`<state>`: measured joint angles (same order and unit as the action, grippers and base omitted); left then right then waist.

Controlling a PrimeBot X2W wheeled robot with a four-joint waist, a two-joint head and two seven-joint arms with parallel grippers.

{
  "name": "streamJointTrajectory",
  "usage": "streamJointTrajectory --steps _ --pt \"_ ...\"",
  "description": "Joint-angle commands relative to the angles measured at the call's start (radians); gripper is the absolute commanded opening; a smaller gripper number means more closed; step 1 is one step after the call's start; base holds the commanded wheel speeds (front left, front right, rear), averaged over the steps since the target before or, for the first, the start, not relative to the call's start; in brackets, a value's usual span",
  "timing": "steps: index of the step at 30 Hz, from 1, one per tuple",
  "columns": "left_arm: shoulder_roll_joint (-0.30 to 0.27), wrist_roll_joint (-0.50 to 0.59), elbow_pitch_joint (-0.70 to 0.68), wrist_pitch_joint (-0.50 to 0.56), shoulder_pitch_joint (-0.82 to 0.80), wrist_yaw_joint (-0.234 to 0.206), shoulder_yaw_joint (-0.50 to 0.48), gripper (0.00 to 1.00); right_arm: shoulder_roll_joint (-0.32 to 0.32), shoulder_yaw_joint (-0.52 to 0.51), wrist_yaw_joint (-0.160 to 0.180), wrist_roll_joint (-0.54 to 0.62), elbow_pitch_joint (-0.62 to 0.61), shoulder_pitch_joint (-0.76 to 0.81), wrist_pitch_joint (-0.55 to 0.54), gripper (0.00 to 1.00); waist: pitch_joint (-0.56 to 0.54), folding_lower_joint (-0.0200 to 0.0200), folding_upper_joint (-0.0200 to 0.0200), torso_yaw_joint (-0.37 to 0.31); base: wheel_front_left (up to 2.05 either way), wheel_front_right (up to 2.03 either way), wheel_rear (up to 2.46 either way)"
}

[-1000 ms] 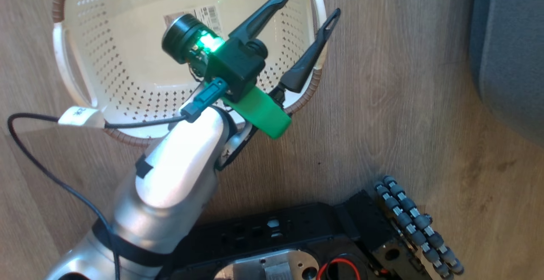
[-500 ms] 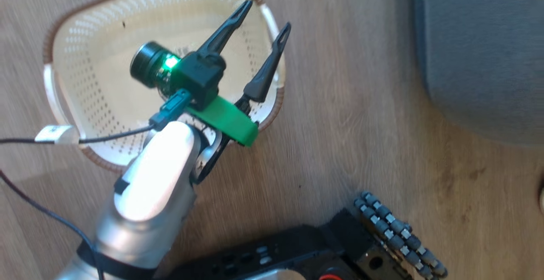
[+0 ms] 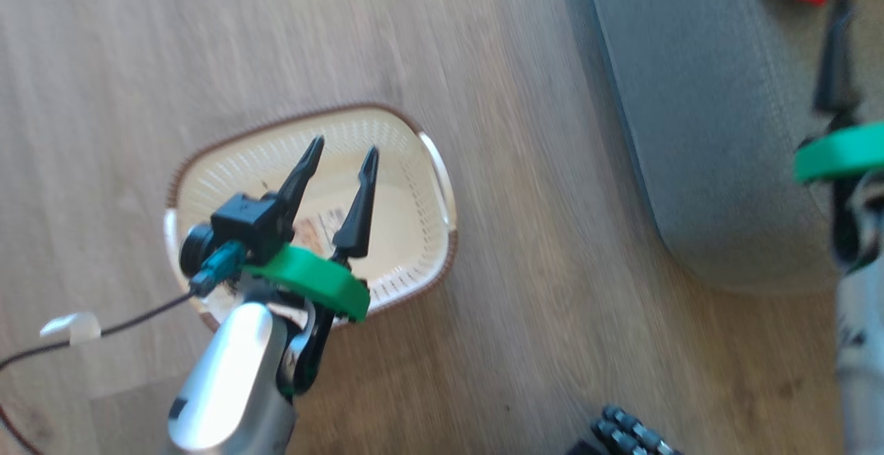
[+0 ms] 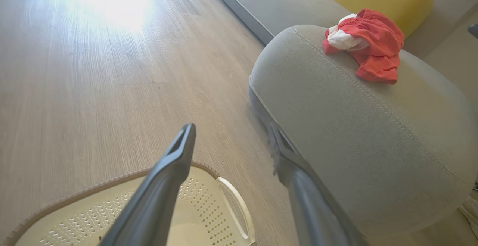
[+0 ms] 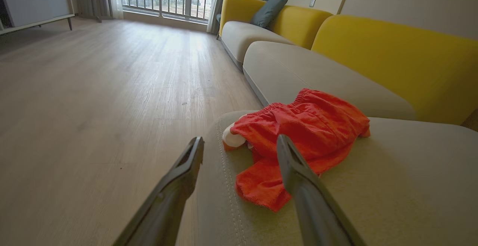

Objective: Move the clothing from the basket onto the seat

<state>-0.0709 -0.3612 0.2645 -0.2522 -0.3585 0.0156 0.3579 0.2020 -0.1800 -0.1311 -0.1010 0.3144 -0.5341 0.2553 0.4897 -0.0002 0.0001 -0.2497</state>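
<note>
Over on the left, the left jaws hang spread wide with nothing between them. Right beneath them sits the basket (image 3: 407, 248), cream floor showing, sticker (image 3: 321, 224) in plain sight. There's no red in it where I can see, though the arm (image 3: 235, 372) covers its near corner. Off to the right of those jaws runs bare floor (image 3: 552, 268), and then comes the seat (image 3: 704, 165). Across to the right jaws: parted as well, gripping nothing, poised low over the seat's rounded end. The clothing (image 5: 298, 134) lies in a crumpled red heap with a flash of white just ahead of their tips, resting on the cushion. One tip crosses in front of the cloth in the wrist view; touching or just short, I can't tell. My read is that this is the put-down step, garment let go onto the seat, and the job looks all but done. The next move calls for drawing the right jaws straight back and up, clear of the folds so nothing snags and drags off the edge. After that, a look under the left jaws to confirm the basket holds nothing more.
</note>
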Motion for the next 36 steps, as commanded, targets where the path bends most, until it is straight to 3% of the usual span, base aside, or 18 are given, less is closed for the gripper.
streamJointTrajectory --steps 1,8,15,24,35,36 --pt "0.001 -0.008 -0.024 -0.010 0.014 -0.002 -0.032 1.00 0.003 0.016 0.000 0.003 -0.038 0.011 0.006 1.00 -0.095 0.0002 -0.0001 0.061 0.00 0.00 0.00" --pt "0.012 0.015 0.010 -0.010 0.096 -0.032 -0.110 1.00 -0.060 0.133 0.000 0.049 -0.116 0.183 0.006 1.00 -0.222 0.0002 -0.0001 0.181 0.00 0.00 0.00" --pt "0.016 0.053 0.051 -0.010 0.160 -0.041 -0.199 1.00 -0.120 0.180 0.000 0.097 -0.095 0.330 0.006 1.00 -0.335 0.0002 -0.0001 0.273 0.00 0.00 0.00" --pt "0.017 0.099 0.093 -0.010 0.229 -0.012 -0.293 1.00 -0.151 0.180 0.000 0.087 -0.038 0.454 0.006 1.00 -0.437 0.0002 -0.0001 0.284 0.00 0.00 0.00" --pt "0.020 0.109 0.110 -0.010 0.262 0.017 -0.343 1.00 -0.152 0.184 0.000 0.055 -0.021 0.474 0.006 1.00 -0.481 0.0002 -0.0001 0.276 0.00 0.00 0.00" --pt "0.023 0.105 0.138 0.000 0.285 0.019 -0.309 0.00 -0.150 0.161 0.000 0.062 0.010 0.488 0.000 0.00 -0.481 0.0002 -0.0001 0.276 0.00 0.00 0.00"
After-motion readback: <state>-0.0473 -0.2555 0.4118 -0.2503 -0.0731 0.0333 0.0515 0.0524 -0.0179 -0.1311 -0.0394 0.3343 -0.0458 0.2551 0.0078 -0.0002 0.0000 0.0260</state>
